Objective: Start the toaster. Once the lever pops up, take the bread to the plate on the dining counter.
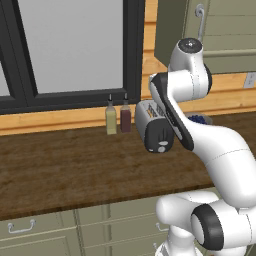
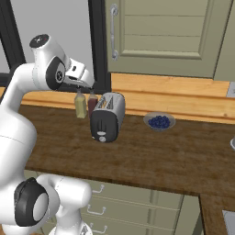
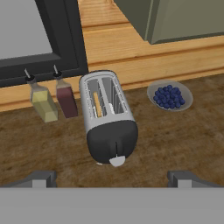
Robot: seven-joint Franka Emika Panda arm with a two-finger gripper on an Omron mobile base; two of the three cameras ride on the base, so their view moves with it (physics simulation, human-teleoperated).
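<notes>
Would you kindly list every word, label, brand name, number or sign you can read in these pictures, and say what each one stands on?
None can be read: no picture carries legible text.
The toaster has a plain black end panel with a pale lever, no lettering.
The two bottles show no labels.
The bowl of blueberries, the wood counter and the cabinet door are unmarked.

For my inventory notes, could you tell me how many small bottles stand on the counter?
2: a yellow bottle and a dark red bottle side by side, beside the toaster, below the window. Others may be hidden.
</notes>
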